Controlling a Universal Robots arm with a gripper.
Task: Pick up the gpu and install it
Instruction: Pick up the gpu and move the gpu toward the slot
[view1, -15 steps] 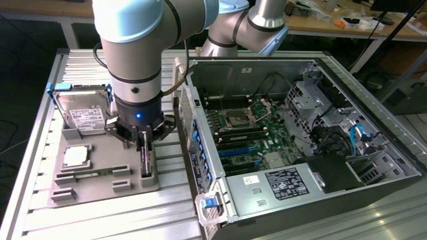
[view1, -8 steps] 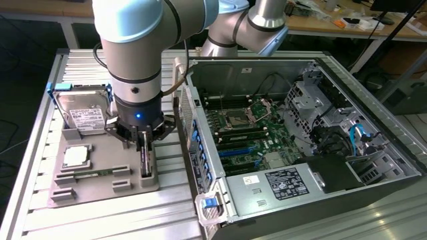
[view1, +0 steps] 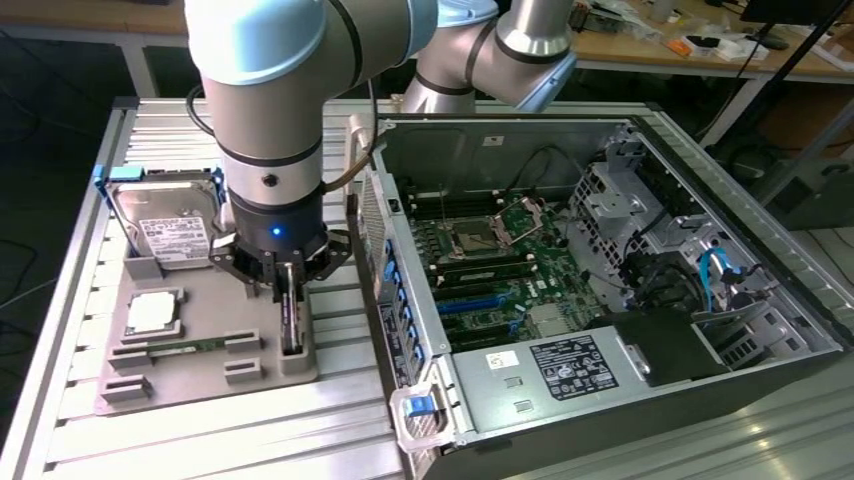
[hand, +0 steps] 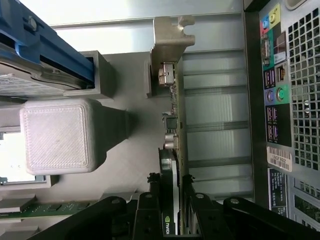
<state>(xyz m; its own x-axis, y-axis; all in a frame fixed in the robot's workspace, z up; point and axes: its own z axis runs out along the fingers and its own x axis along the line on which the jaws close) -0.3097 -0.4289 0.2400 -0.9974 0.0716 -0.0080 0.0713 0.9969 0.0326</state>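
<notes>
The gpu (view1: 292, 325) is a thin dark card standing on edge in a slot at the exterior view's right end of the grey tray (view1: 200, 385). My gripper (view1: 287, 280) comes straight down over it and is shut on its upper edge. In the wrist view the gpu (hand: 175, 125) appears edge-on, with its silver bracket (hand: 170, 35) at the far end. My gripper (hand: 172, 210) holds the card between two black fingers (hand: 148, 205), one on each side. The card's lower end still sits at the tray holder.
The tray also carries a silver hard drive (view1: 167, 225), a square processor (view1: 154, 312) and a green memory stick (view1: 187, 347). To the exterior view's right, the open computer case (view1: 747, 250) lies on its side, showing blue motherboard slots (view1: 474, 300). Its rear port panel (hand: 272, 90) is close beside the card.
</notes>
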